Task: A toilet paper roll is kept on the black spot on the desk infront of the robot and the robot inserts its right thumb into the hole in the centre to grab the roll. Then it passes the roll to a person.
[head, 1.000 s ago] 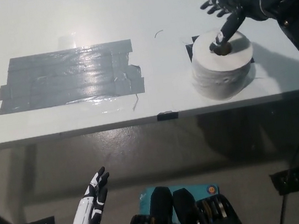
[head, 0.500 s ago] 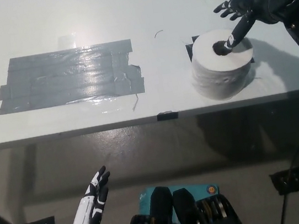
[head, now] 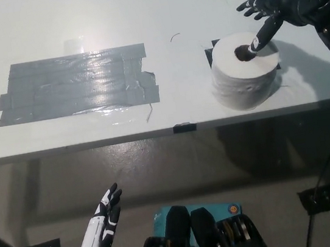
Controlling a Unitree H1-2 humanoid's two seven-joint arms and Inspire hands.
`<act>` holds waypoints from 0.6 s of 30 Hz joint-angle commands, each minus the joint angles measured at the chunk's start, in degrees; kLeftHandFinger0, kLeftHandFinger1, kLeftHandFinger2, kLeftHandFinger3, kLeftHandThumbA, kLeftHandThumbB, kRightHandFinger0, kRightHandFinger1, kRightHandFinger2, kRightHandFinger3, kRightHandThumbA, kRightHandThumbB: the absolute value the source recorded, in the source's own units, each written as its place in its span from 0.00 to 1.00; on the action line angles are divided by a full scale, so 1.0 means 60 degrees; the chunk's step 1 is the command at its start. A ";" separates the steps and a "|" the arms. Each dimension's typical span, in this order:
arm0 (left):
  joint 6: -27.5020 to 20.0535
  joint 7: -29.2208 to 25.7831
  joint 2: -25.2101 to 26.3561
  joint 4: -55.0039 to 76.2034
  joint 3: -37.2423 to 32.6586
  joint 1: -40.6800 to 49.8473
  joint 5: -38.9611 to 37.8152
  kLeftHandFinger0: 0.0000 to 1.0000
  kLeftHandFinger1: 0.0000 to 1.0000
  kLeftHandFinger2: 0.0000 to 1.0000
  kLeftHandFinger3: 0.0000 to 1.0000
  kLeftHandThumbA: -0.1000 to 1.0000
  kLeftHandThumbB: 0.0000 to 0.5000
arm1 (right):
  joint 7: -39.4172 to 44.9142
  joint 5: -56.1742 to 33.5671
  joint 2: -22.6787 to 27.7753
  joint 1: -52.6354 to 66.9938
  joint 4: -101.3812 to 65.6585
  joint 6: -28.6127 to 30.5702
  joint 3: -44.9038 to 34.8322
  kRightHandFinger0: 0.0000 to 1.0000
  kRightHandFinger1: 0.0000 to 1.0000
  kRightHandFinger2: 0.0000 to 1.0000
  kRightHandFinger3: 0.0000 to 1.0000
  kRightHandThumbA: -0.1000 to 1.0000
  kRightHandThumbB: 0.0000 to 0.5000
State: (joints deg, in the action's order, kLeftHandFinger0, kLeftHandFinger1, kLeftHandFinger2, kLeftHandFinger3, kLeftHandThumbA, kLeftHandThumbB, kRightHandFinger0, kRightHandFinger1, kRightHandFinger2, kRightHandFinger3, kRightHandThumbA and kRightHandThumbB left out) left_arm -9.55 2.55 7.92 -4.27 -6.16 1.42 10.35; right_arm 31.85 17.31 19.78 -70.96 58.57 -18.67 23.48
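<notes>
Toilet paper roll (head: 245,70) stands upright near the right front edge of the desk (head: 138,17), covering most of the black spot (head: 209,54), only a corner showing. Right hand (head: 269,9) has shifted right over the last second, so the thumb now angles down towards the centre hole from the far right side; tip is at the hole's right rim, other fingers splayed, not clenched, nothing grasped yet. Roll itself hasn't moved. Likely means insertion is nearly set, grip and lift pending. Left hand (head: 107,213) hangs below desk level at lower left, fingers apart, idle. Grey tape patch (head: 76,83) well left of the roll.
</notes>
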 commanded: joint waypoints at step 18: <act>-0.0244 0.0084 0.0089 0.0288 -0.0067 -0.0191 0.0094 1.00 1.00 1.00 1.00 1.00 0.30 | -0.1147 0.0639 -0.0591 -0.0818 0.1550 0.0908 0.0219 1.00 1.00 1.00 1.00 0.80 0.67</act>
State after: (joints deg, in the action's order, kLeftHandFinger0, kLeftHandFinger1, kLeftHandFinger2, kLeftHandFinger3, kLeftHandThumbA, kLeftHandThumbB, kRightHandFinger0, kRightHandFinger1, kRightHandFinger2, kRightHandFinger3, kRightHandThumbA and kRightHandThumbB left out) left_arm -9.57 2.59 8.01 -4.22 -6.26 1.14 10.53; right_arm 28.59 18.77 17.10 -71.43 67.47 -13.38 24.07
